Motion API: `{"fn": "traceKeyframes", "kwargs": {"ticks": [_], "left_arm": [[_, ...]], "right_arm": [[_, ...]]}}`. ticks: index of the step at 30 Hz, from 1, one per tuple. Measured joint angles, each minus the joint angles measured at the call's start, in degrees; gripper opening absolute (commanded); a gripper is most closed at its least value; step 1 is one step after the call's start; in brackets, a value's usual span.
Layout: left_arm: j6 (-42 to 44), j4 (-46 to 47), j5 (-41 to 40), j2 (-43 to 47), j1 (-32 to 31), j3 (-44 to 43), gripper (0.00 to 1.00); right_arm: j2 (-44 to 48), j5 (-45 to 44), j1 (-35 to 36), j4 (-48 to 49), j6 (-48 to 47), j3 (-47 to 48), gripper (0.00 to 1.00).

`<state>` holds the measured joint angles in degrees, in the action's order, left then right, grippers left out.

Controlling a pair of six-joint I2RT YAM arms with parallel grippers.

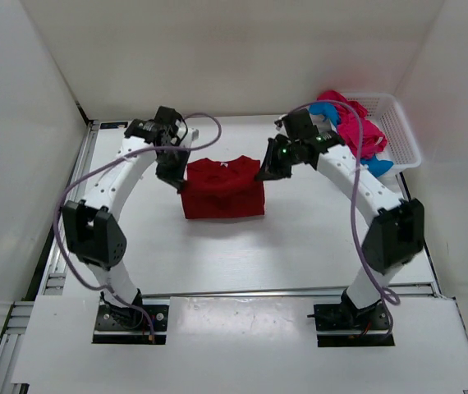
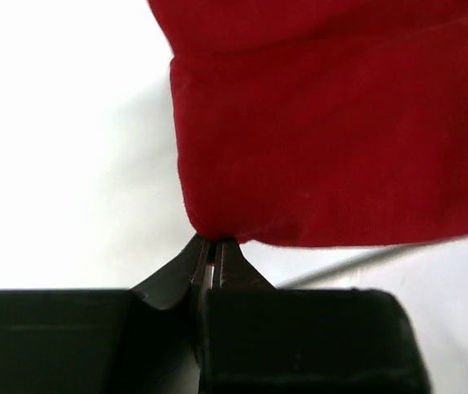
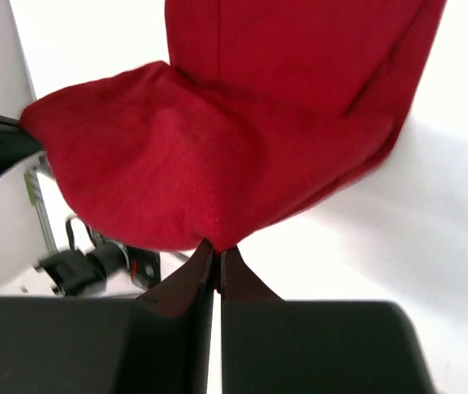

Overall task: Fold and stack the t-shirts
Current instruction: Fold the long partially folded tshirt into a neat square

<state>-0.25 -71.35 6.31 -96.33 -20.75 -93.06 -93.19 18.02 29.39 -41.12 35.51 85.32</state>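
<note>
Left gripper [image 2: 213, 244], right gripper [image 3: 217, 248] pinch red t-shirt [image 1: 222, 190].

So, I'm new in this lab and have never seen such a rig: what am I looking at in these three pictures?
Two white robot arms are bolted at the near edge of a table. The wide picture comes from a fixed camera above and behind them. The two close-ups come from a camera on each wrist, looking past its own fingers. On the table is a dark red t-shirt. The left end effector is shut on its left edge, and the right end effector on its right edge. At the far right, a white mesh basket holds a pink t-shirt and a blue t-shirt.
</note>
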Motion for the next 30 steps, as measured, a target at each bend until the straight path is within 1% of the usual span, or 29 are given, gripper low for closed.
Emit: {"fn": "traceKeyframes", "kwargs": {"ticks": [4, 8, 12, 16, 19, 20, 21, 22, 23, 24, 25, 26, 27, 29, 30], "left_arm": [[0.02, -0.09, 0.17, -9.11, 3.28, -10.82, 0.1], [0.02, 0.2, 0.28, -17.14, 4.15, -16.63, 0.1], [0.02, 1.64, 0.33, -23.56, 4.7, -19.43, 0.1], [0.0, 4.61, 0.2, -27.54, 5.14, -20.28, 0.1], [0.0, 6.62, -0.11, -29.81, 5.51, -21.99, 0.1], [0.0, 7.41, -0.2, -30.45, 5.64, -22.6, 0.1], [0.0, 7.89, -0.31, -31.06, 5.79, -23.37, 0.1], [0.02, 8.7, -0.57, -31.71, 5.97, -23.93, 0.19], [0.11, 9.57, -1.05, -32.26, 6.12, -24.15, 0.31], [0.26, 10.12, -1.42, -32.72, 6.29, -24.46, 0.45], [0.2, 10.97, -2.16, -33.29, 6.47, -24.72, 0.63], [0.37, 11.61, -3.15, -33.73, 6.64, -25.0, 0.77], [0.28, 12.31, -4.17, -34.25, 6.93, -25.33, 0.8], [0.24, 13.77, -7.45, -34.88, 7.45, -26.25, 0.84], [0.24, 14.34, -9.01, -34.97, 7.8, -26.75, 0.84]], "right_arm": [[-12.09, 2.54, -3.85, -2.16, -2.23, 12.5, 0.0], [-22.53, 4.85, -7.08, -2.93, -3.21, 21.22, 0.0], [-31.41, 6.69, -9.9, -3.91, -2.93, 28.24, 0.0], [-36.85, 8.33, -11.74, -3.37, -1.88, 31.47, 0.01], [-39.5, 9.79, -12.63, -1.86, -0.22, 32.37, 0.07], [-40.33, 10.45, -12.85, -1.16, 0.44, 32.57, 0.17], [-41.11, 10.95, -13.11, -0.37, 1.25, 32.81, 0.23], [-42.03, 11.43, -13.31, 0.57, 2.05, 33.22, 0.31], [-43.01, 11.89, -13.57, 1.49, 3.02, 33.79, 0.49], [-44.04, 12.2, -13.77, 2.45, 3.85, 34.36, 0.52], [-44.92, 12.31, -14.03, 3.39, 4.5, 34.88, 0.54], [-45.83, 12.39, -14.27, 4.42, 5.16, 35.39, 0.56], [-46.53, 12.39, -14.53, 5.42, 5.75, 35.8, 0.58], [-47.01, 12.0, -15.06, 7.06, 6.8, 36.0, 0.58], [-47.01, 11.72, -15.28, 7.52, 7.04, 36.0, 0.58]]}}
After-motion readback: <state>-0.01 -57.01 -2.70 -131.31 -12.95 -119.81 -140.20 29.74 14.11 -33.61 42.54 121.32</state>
